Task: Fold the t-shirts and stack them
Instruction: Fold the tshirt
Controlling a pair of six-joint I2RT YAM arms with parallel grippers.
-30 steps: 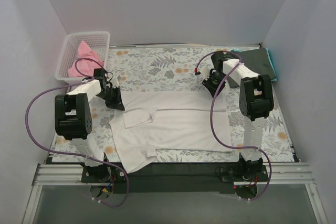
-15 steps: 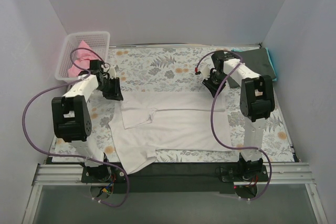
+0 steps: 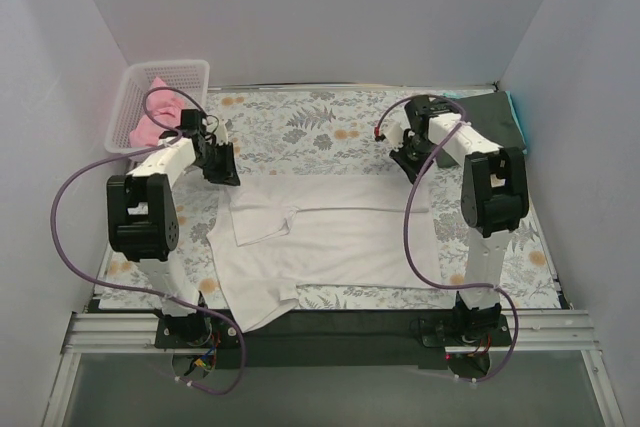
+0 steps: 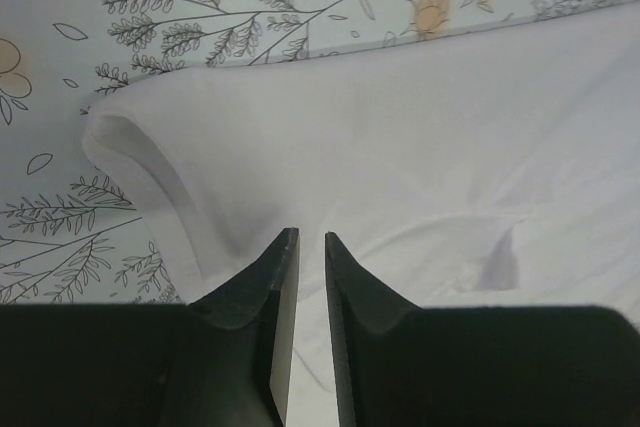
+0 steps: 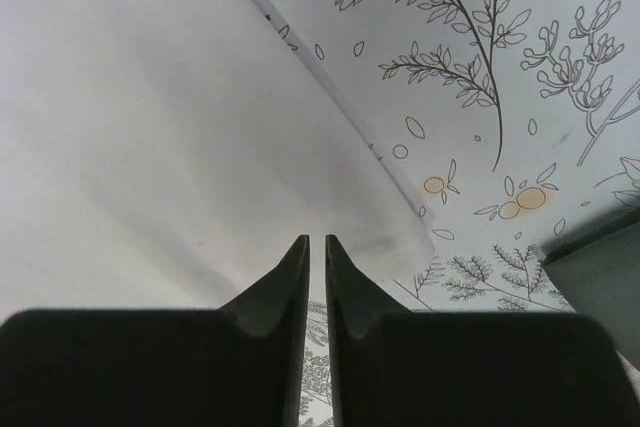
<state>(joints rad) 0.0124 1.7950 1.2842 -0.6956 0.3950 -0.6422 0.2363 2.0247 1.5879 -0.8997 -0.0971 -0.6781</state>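
Observation:
The large white t-shirt (image 3: pixel 340 237) lies half folded across the floral cloth, with one sleeve turned in at the left. My left gripper (image 3: pixel 228 165) hovers at its far left corner. In the left wrist view the jaws (image 4: pixel 311 237) stand a narrow slit apart over the white t-shirt (image 4: pixel 420 137) and hold nothing. My right gripper (image 3: pixel 407 160) is at the far right corner. Its jaws (image 5: pixel 316 240) are also just parted and empty, above the edge of the white t-shirt (image 5: pixel 150 107). A pink t-shirt (image 3: pixel 153 117) lies in the basket. A dark grey-green t-shirt (image 3: pixel 495 119) lies on a teal t-shirt (image 3: pixel 518 115) at the back right.
The white lattice basket (image 3: pixel 168 66) stands at the back left corner against the wall. White walls close in the table on three sides. The floral table cloth (image 3: pixel 300 127) shows behind the white shirt. The dark folded shirt (image 5: pixel 600 282) lies close to my right gripper.
The left gripper has moved away from me off the shirt's far left corner, and its jaws went from shut to slightly apart. The right jaws have narrowed and that arm shifted slightly back.

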